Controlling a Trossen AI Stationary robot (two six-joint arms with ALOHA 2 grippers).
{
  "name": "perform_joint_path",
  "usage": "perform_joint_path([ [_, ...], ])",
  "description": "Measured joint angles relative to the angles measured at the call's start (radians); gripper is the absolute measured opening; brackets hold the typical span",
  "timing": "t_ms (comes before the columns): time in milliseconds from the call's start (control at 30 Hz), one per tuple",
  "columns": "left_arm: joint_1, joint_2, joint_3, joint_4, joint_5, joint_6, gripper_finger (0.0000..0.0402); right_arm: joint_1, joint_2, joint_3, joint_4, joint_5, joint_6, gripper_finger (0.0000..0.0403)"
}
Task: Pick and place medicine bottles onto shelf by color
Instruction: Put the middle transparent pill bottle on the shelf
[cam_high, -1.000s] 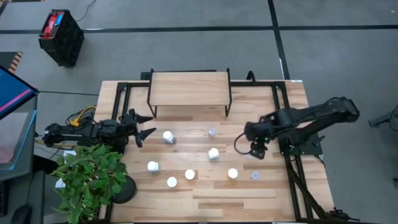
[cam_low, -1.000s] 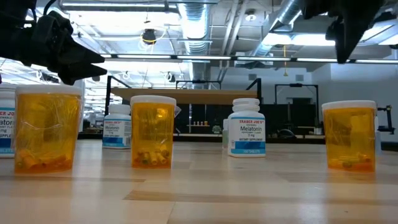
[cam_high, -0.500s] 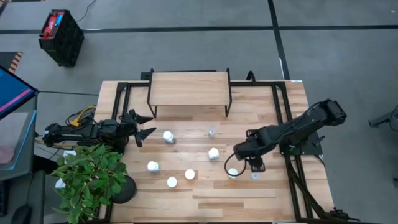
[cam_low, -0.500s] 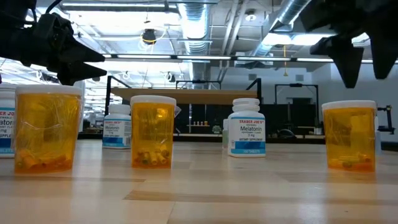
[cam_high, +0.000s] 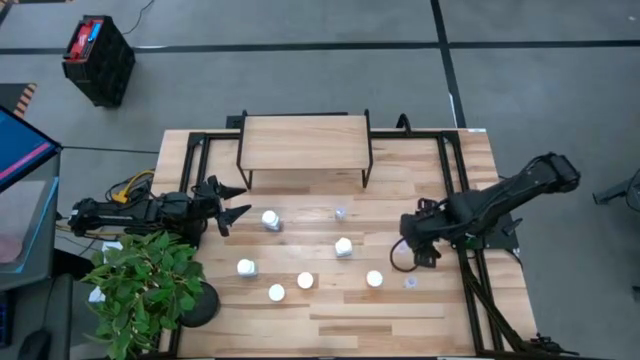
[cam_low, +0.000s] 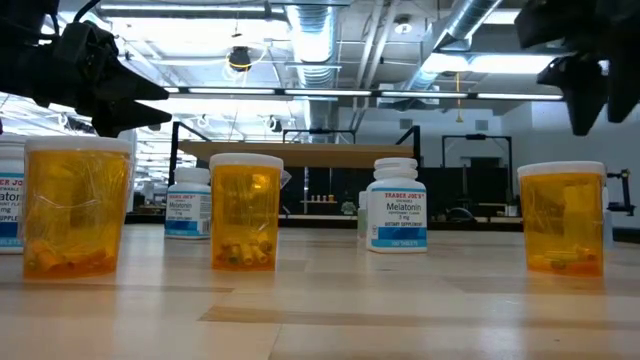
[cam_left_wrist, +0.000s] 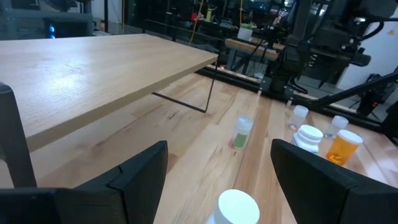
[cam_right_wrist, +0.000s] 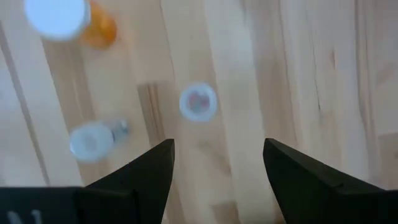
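Observation:
The shelf (cam_high: 305, 142) stands at the table's far middle. Small bottles stand scattered on the table near of it: white ones (cam_high: 270, 218) (cam_high: 343, 246), orange white-capped ones (cam_low: 245, 210) (cam_low: 562, 215) and clear ones (cam_high: 341, 212) (cam_high: 409, 283). My left gripper (cam_high: 238, 200) is open and empty, level, just left of a white bottle whose cap (cam_left_wrist: 239, 205) shows between its fingers. My right gripper (cam_high: 425, 258) is open and empty, pointing down above the table's right part, over a clear bottle (cam_right_wrist: 198, 101), with an orange bottle (cam_right_wrist: 68, 18) off to one side.
A potted plant (cam_high: 150, 285) stands at the near left corner, beside my left arm. Black metal frames (cam_high: 455, 190) run along the table's left and right sides. Bare tabletop (cam_high: 350, 325) lies along the near edge.
My right gripper went down and toward the near left, to the orange bottle at the near right, then drew back up and toward the table's right edge. No bottle has moved.

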Motion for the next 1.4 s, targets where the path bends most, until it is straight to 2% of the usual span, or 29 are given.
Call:
perform_joint_path([
  [467, 0.000, 0.000, 0.000, -0.003, -0.002, 0.032, 0.0273, 0.000, 0.227, -0.011, 0.095, -0.001, -0.056, 0.0270],
  [1067, 0.000, 0.000, 0.000, -0.004, -0.001, 0.033, 0.0273, -0.006, 0.370, -0.010, 0.146, -0.024, -0.057, 0.0268],
  [1200, 0.000, 0.000, 0.000, -0.004, -0.001, 0.034, 0.0273, -0.006, 0.380, -0.011, 0.146, -0.024, -0.057, 0.0242],
  [1400, 0.000, 0.000, 0.000, -0.004, -0.001, 0.034, 0.0273, -0.006, 0.365, -0.010, 0.146, -0.024, -0.054, 0.0156],
])
